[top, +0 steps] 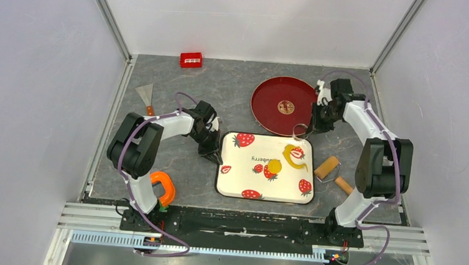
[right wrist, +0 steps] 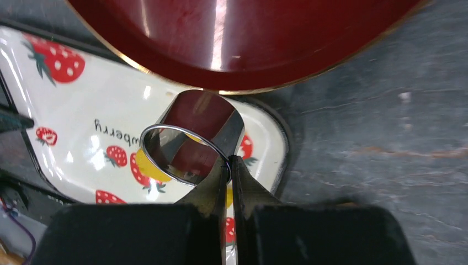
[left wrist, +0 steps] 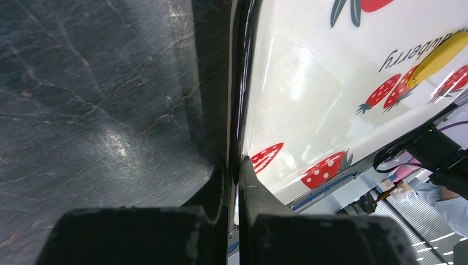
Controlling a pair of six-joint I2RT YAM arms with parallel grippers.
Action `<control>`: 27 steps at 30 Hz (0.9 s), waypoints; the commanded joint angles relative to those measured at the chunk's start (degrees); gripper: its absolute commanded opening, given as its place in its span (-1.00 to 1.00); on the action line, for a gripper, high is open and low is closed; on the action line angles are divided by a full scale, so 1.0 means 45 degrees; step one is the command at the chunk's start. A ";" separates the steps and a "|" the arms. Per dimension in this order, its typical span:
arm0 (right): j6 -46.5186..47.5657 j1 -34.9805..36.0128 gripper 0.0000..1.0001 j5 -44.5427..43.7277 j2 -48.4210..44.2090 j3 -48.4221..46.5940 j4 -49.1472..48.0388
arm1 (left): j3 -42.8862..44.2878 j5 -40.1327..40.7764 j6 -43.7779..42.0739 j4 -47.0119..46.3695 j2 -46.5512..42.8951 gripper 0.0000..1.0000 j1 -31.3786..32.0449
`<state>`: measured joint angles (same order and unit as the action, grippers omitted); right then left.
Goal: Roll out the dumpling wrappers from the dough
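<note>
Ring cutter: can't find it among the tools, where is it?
Top view, right of centre: the ring cutter is pinched by the right gripper at the far right corner of the tray, just short of the red plate.

Dough (top: 295,157) on tray (top: 241,178), plate (top: 271,92) behind, roller (top: 326,167) right

The table (top: 235,86) is a dark grey, stone-patterned surface. A small red box (top: 191,59) lies near its far edge, a scraper (top: 145,96) at the left, a round red plate (top: 262,97) at the far right, and a white strawberry-printed tray (top: 241,181) in the middle, close to the plate's near rim. A wooden roller (top: 327,167) lies right of the tray, and an orange ring-shaped thing (top: 164,187) sits at the near left.
</note>
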<state>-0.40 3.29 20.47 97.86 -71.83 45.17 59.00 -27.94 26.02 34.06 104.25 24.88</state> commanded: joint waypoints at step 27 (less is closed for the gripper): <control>-0.0492 -0.2752 0.82 0.0206 0.0563 -0.1059 -0.0346 | 0.0227 0.1173 -0.0527 0.0081 0.0133 -0.66 0.0408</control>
<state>-3.49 -10.46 18.87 102.91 -73.58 43.83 60.07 -27.31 25.93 35.35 104.66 25.21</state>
